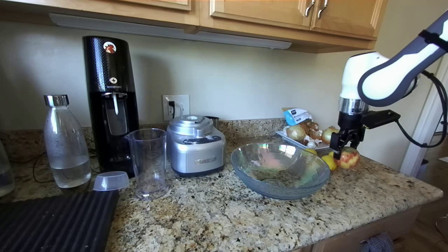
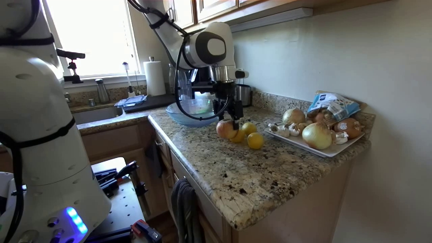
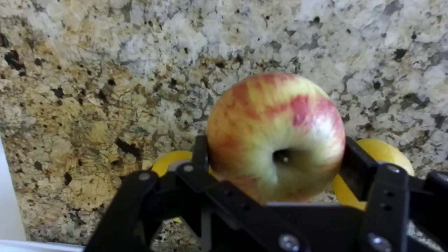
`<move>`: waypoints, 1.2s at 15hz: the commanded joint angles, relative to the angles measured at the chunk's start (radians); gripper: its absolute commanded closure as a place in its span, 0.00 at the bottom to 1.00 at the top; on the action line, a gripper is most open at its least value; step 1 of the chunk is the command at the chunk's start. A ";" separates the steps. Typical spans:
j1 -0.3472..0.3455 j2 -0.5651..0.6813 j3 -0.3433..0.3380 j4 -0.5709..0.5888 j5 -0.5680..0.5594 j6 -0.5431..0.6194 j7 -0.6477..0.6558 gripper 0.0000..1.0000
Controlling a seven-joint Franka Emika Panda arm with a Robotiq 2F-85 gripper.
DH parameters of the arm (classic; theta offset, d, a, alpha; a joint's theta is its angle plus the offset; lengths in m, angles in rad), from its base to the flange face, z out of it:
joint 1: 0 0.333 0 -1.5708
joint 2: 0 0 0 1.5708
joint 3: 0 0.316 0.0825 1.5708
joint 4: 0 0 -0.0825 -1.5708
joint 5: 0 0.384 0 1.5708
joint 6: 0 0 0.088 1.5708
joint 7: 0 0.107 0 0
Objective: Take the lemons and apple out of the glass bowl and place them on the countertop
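Note:
The reddish-yellow apple (image 3: 276, 129) sits between the black pads of my gripper (image 3: 275, 150), which touch it on both sides. In both exterior views the apple (image 1: 348, 158) is low over the speckled granite countertop (image 2: 266, 175); whether it touches the stone I cannot tell. Three yellow lemons cluster beside it: a front lemon (image 2: 255, 140), a back lemon (image 2: 249, 128) and a lemon (image 2: 238, 136) partly behind the apple. In the wrist view, the fingers partly cover the lemons. The wide glass bowl (image 1: 280, 190) stands close by, and no fruit shows inside it.
A white dish (image 2: 324, 154) of onions and garlic lies near the lemons, with a blue bag (image 2: 332, 104) behind. Past the bowl are a steel food processor (image 1: 196, 154), a clear plastic jug (image 1: 148, 164), a black soda machine (image 1: 110, 105) and a ribbed mat (image 1: 59, 220).

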 commanded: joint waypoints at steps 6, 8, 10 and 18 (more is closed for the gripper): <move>-0.008 0.021 -0.025 -0.036 -0.006 0.055 -0.001 0.36; -0.010 0.022 -0.029 -0.045 -0.004 0.057 -0.004 0.36; -0.011 0.026 -0.036 -0.057 -0.013 0.058 0.003 0.36; -0.007 0.045 -0.046 -0.053 0.000 0.074 0.006 0.03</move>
